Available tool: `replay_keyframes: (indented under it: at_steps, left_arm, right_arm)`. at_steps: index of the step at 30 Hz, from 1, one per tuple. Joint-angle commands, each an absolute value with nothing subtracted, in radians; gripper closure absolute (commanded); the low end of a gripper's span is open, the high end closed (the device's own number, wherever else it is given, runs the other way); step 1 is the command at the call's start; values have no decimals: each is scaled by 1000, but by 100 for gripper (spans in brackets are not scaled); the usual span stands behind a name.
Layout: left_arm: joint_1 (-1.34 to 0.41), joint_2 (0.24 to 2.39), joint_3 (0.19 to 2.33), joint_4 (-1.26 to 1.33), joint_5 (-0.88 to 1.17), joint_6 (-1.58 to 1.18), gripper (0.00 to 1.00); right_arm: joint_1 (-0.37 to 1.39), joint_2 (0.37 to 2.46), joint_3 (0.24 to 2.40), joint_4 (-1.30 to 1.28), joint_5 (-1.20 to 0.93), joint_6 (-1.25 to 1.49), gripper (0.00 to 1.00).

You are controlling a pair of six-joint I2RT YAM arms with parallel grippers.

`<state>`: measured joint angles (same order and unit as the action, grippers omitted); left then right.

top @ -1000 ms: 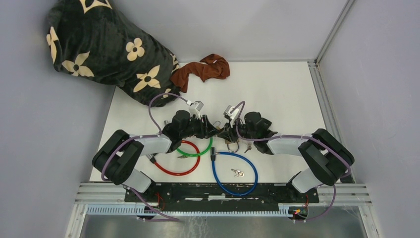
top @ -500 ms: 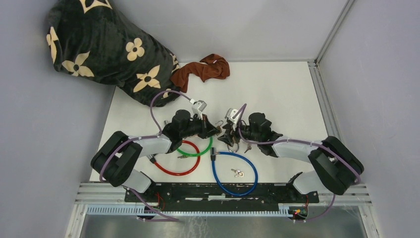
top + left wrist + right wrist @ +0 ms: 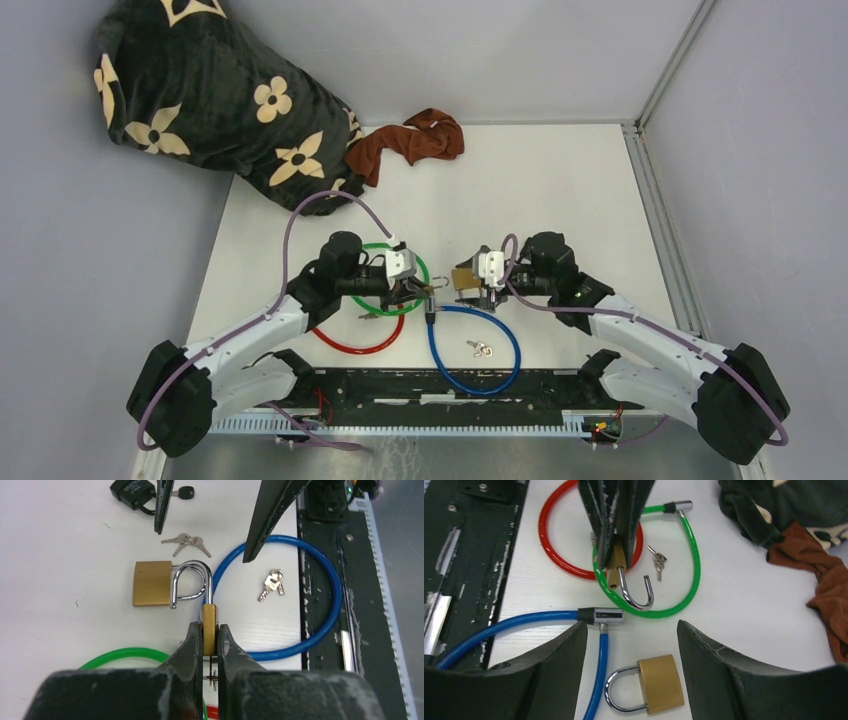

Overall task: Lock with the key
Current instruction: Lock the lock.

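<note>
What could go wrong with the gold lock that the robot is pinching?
The left end effector pinches the brass padlock with its open shackle pointing toward the second brass padlock, so the two could hook together if it moves forward. The right end effector is open and holds no key. The small keys lie flat on the table and may slide away when grabbed.

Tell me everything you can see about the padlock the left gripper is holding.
The padlock has a brass-coloured body and a shiny, steel-looking shackle. The shackle is open, its free end clear of the body. The left gripper clamps the body edge-on between its jaws, shackle pointing away from the wrist, near the green cable.
</note>
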<state>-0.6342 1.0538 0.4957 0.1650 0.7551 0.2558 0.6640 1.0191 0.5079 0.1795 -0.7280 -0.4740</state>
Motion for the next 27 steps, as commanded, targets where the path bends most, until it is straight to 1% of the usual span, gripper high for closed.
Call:
replay_keyframes:
  at_steps: [1, 4, 6, 11, 16, 17, 20, 22, 24, 27]
  left_arm:
    - [-640, 967, 559, -83, 854, 516, 98]
    - [-646, 938, 558, -62, 879, 470, 98]
    - [-654, 926, 557, -41, 886, 425, 98]
    - [-661, 907, 565, -24, 892, 366, 98]
    - [-662, 895, 561, -25, 893, 377, 98]
    - [-661, 895, 560, -24, 893, 384, 98]
    - [-663, 902, 558, -9, 889, 386, 98]
    - [-665, 906, 556, -3, 882, 384, 98]
    - [-671, 909, 551, -3, 868, 383, 98]
    - [-679, 907, 543, 24, 847, 384, 98]
  right_arm:
    - [774, 959, 545, 161, -748, -604, 29]
    - [855, 971, 569, 149, -699, -673, 28]
    - [887, 1013, 603, 109, -669, -698, 30]
    - [914, 1100, 654, 57, -590, -702, 42]
    - [914, 1117, 672, 32, -566, -669, 51]
    - [914, 1118, 671, 33, -565, -659, 57]
    - [914, 1135, 686, 34, -563, -595, 76]
    - [914, 1154, 698, 42, -586, -541, 85]
    - [914, 1176, 705, 60, -606, -479, 88]
    - [914, 1198, 712, 88, -640, -404, 99]
